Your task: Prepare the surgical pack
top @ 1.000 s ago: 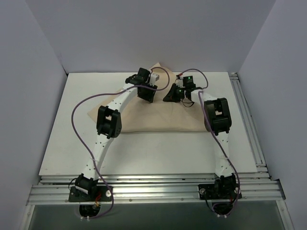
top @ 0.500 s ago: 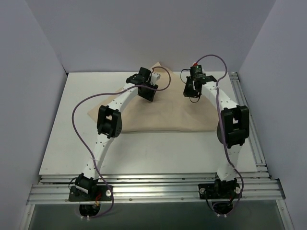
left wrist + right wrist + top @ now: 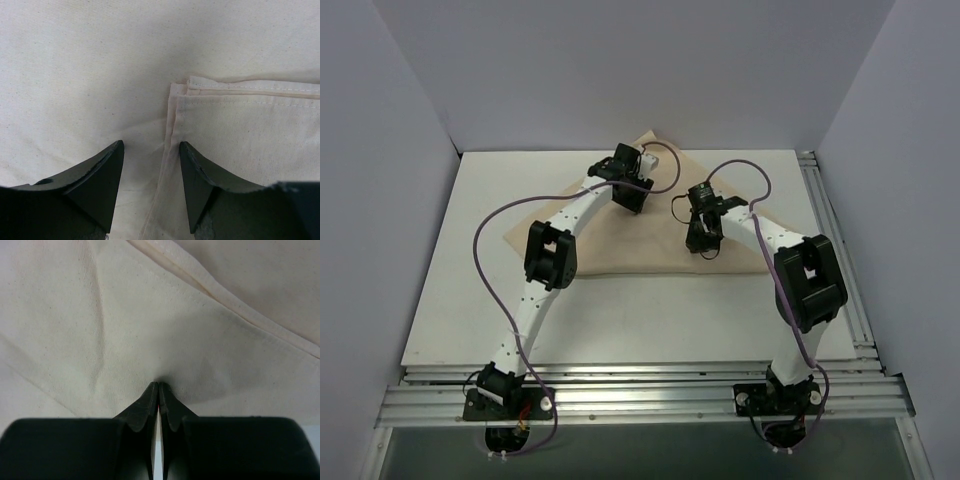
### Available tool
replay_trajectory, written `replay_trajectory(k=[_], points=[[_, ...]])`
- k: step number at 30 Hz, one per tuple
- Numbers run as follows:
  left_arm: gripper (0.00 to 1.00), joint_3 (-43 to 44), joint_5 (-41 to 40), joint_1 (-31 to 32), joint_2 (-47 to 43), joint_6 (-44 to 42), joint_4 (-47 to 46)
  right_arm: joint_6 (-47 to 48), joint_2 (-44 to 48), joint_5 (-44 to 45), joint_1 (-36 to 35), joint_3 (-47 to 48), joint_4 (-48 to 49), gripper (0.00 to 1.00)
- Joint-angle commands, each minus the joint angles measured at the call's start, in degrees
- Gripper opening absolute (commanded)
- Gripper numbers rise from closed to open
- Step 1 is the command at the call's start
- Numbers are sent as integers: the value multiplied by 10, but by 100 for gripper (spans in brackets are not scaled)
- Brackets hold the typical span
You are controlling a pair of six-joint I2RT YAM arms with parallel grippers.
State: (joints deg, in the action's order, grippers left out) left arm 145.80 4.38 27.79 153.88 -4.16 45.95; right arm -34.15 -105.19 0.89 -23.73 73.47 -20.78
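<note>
The surgical pack shows only as a tan cloth (image 3: 620,245) lying folded on the white table; tray, forceps, gauze and packets are out of view. My left gripper (image 3: 628,195) is open low over the cloth's far part. In the left wrist view its fingertips (image 3: 151,145) straddle the corner of a hemmed, folded flap (image 3: 250,125). My right gripper (image 3: 703,240) is over the cloth's right half. The right wrist view shows it (image 3: 158,384) shut, with the cloth (image 3: 150,315) puckered at the tips and creases running away from them. A hemmed edge (image 3: 240,310) crosses diagonally beyond.
The white table board (image 3: 450,300) is boxed in by grey walls on three sides. Aluminium rails run along the right side (image 3: 835,250) and the near edge (image 3: 640,400). Purple cables loop above both arms.
My right gripper has come from the cloth's far right part back toward me, to the cloth's right half, staying shut. The left gripper has hardly moved.
</note>
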Motion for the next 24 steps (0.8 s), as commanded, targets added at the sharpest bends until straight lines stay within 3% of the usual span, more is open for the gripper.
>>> replay_trajectory(k=[1, 11, 24], points=[[58, -17, -10, 13, -4, -1, -17, -16, 23, 21, 6, 18, -1, 0], [58, -17, -28, 13, -1, -6, -17, -22, 91, 56, 24, 34, -44, 0], [58, -30, -28, 12, -8, -8, -22, -14, 12, 134, 12, 11, -52, 0]])
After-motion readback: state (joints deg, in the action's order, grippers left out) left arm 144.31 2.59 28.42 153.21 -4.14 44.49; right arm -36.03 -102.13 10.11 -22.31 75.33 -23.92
